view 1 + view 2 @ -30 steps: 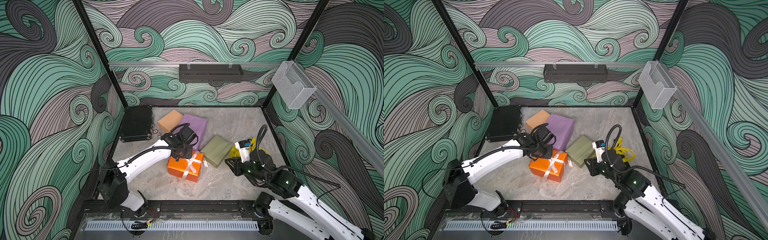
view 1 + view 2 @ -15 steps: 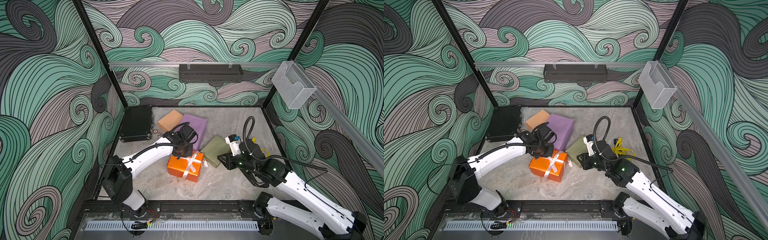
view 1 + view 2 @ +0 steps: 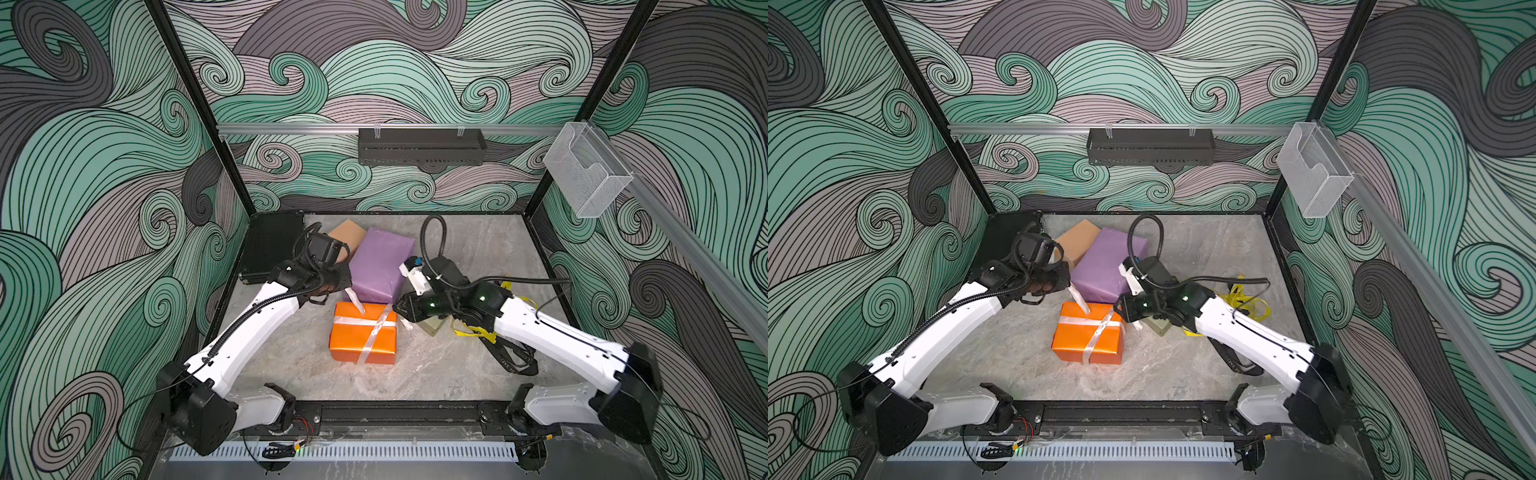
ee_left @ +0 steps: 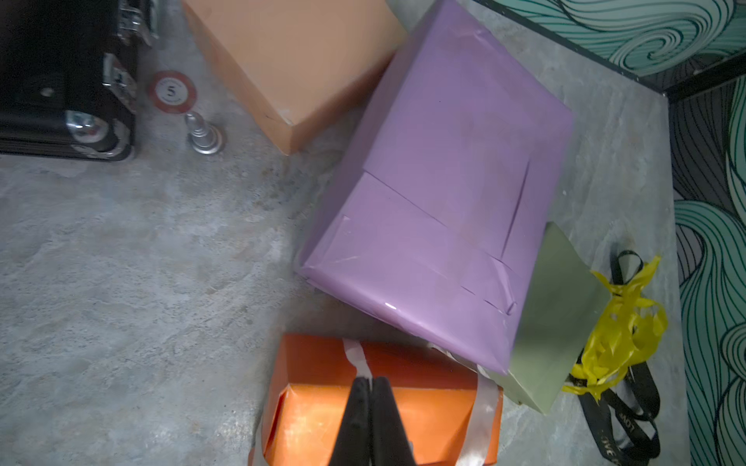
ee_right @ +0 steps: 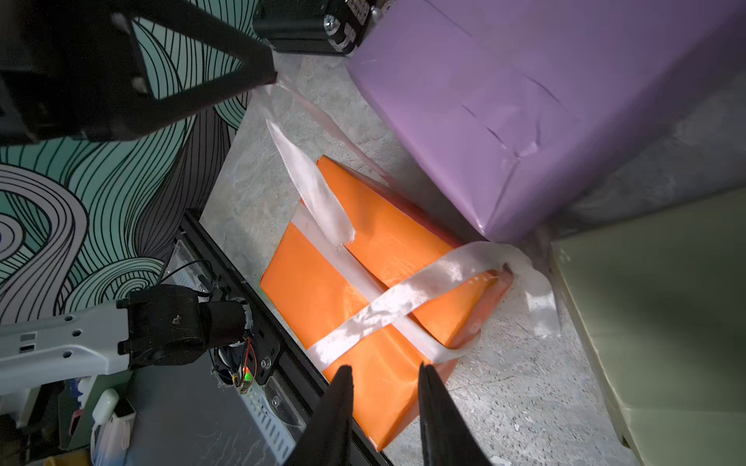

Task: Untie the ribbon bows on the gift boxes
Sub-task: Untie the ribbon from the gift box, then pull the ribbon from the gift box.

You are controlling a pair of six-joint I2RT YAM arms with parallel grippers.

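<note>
White ribbon (image 3: 376,328) crosses the top of the orange box (image 3: 353,343). One tail leaves the box's far edge and slants up toward the far left into the left gripper (image 4: 370,381), which is pinched on it. Left arm is stretched forward, wrist just past the box's far-left corner. Right arm reaches in low from the box's right. Right gripper (image 5: 385,373) is slightly spread, holding nothing.

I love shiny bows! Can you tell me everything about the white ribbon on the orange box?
The white ribbon looks shiny, thin and slightly see-through. Its bands cross on top of the orange gift box. One tail slants up from the box, pinched in the shut left gripper. Another end trails onto the table beside the olive-green box. No bow loops show.
</note>
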